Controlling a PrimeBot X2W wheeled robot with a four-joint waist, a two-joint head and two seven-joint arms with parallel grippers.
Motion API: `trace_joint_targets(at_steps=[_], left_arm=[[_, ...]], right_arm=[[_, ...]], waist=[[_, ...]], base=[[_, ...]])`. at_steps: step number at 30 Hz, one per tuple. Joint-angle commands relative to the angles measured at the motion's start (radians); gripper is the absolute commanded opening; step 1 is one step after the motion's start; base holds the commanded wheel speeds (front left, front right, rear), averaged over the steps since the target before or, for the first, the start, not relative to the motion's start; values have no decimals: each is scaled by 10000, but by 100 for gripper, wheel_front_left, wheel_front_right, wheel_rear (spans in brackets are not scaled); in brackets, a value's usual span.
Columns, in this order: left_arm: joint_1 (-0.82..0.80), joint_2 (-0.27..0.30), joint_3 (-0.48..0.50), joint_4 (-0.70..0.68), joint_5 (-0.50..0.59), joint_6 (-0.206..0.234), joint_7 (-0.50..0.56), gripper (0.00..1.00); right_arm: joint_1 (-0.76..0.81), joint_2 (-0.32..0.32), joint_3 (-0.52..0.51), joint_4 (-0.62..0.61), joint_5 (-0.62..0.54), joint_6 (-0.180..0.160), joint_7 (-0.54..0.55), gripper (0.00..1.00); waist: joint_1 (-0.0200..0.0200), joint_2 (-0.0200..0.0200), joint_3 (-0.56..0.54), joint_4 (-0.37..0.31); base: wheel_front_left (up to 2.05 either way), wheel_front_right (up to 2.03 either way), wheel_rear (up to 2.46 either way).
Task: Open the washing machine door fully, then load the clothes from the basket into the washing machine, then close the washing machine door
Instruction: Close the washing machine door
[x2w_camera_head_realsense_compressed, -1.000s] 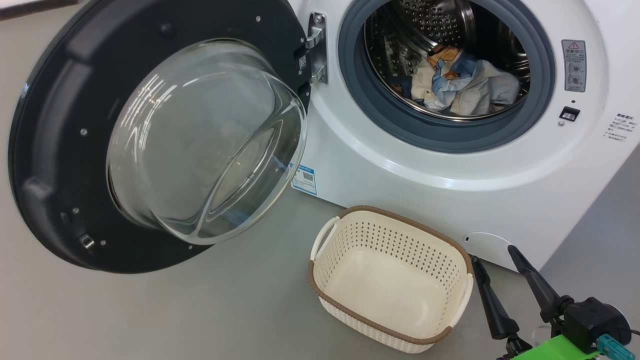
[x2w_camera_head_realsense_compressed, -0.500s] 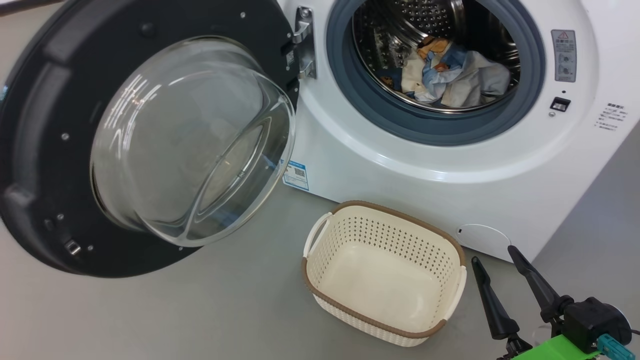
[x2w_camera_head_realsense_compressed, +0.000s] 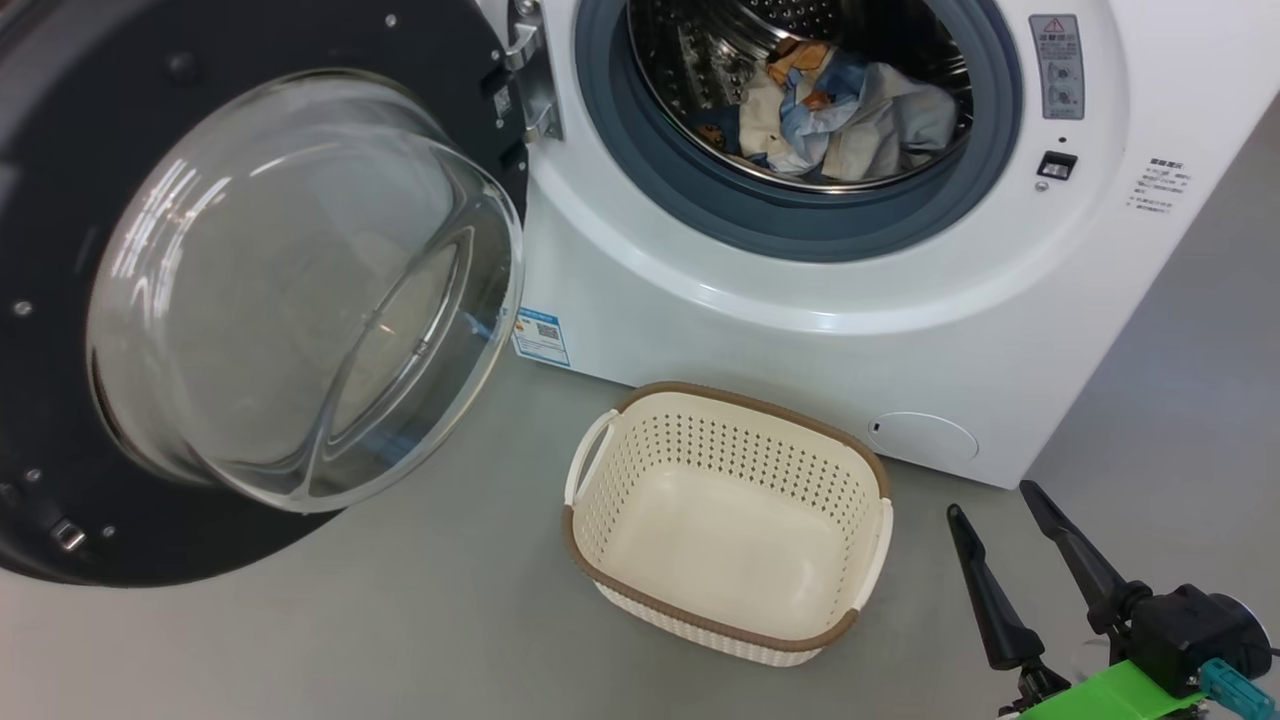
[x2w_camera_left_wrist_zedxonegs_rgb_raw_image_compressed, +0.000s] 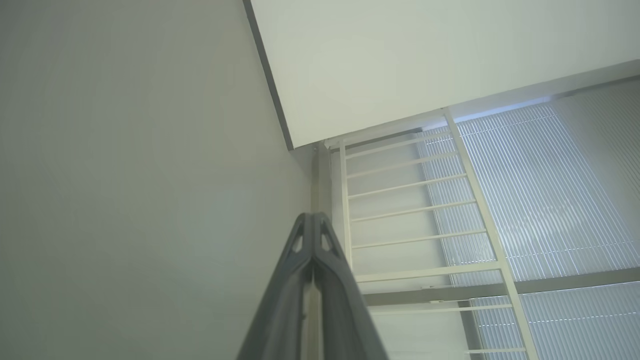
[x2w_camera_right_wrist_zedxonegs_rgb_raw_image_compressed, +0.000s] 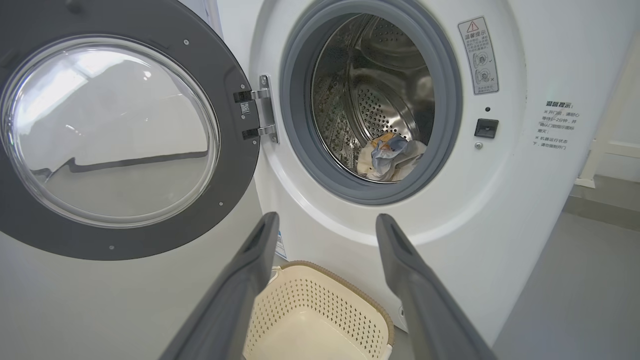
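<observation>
The washing machine (x2w_camera_head_realsense_compressed: 700, 310) (x2w_camera_right_wrist_zedxonegs_rgb_raw_image_compressed: 505, 200) stands with its black washing machine door (x2w_camera_head_realsense_compressed: 250, 290) (x2w_camera_right_wrist_zedxonegs_rgb_raw_image_compressed: 115, 130) swung wide to the left. Inside the steel drum lie the clothes (x2w_camera_head_realsense_compressed: 840, 115) (x2w_camera_right_wrist_zedxonegs_rgb_raw_image_compressed: 390, 156), light blue and cream. The cream basket (x2w_camera_head_realsense_compressed: 590, 545) (x2w_camera_right_wrist_zedxonegs_rgb_raw_image_compressed: 320, 305) sits on the floor in front of the machine with nothing in it. My right gripper (x2w_camera_head_realsense_compressed: 995, 500) (x2w_camera_right_wrist_zedxonegs_rgb_raw_image_compressed: 325, 222) is open at the lower right, just right of the basket, holding nothing. My left gripper (x2w_camera_left_wrist_zedxonegs_rgb_raw_image_compressed: 312, 217) is shut with nothing in it, pointing at a wall and a window frame.
Grey floor (x2w_camera_head_realsense_compressed: 400, 620) surrounds the basket. A round white cap (x2w_camera_head_realsense_compressed: 922, 437) sits low on the machine's front, and a blue label sticker (x2w_camera_head_realsense_compressed: 541, 336) near its lower left corner. A white barred frame (x2w_camera_left_wrist_zedxonegs_rgb_raw_image_compressed: 415, 200) and ribbed window fill the right of the left wrist view.
The head camera has shifted, so the machine, door and basket slide left and up in the picture. The right gripper stays open in the same corner.
</observation>
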Motion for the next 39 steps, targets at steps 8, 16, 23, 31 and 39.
trace_joint_targets(at_steps=[8, 16, 23, 31, 39], left_arm=[[-588, 998, -391, 29, -280, 262, 1253, 0], [-779, 779, -391, 42, -680, 356, 1825, 0], [-704, 554, -244, 166, -923, 307, 1985, 0], [-864, 166, 10, 276, -1413, 141, 2200, 0], [-1020, -216, 119, 391, -1779, -241, 2347, 0]], right_arm=[[-429, -128, 283, -208, -117, 16, -48, 100], [-544, -143, 312, -194, -127, 16, -48, 100], [-557, -229, 264, -209, -127, 16, -48, 100], [-634, -283, 270, -223, -157, 16, -48, 100], [-605, -347, 260, -219, -113, 16, -48, 100]], waist=[[0, 0, 183, -227], [0, 0, 314, -334], [0, 0, 372, -403], [0, 0, 439, -457], [0, 0, 349, -574]], base=[[0, 0, 0], [0, 0, 0], [0, 0, 0], [0, 0, 0], [0, 0, 0]])
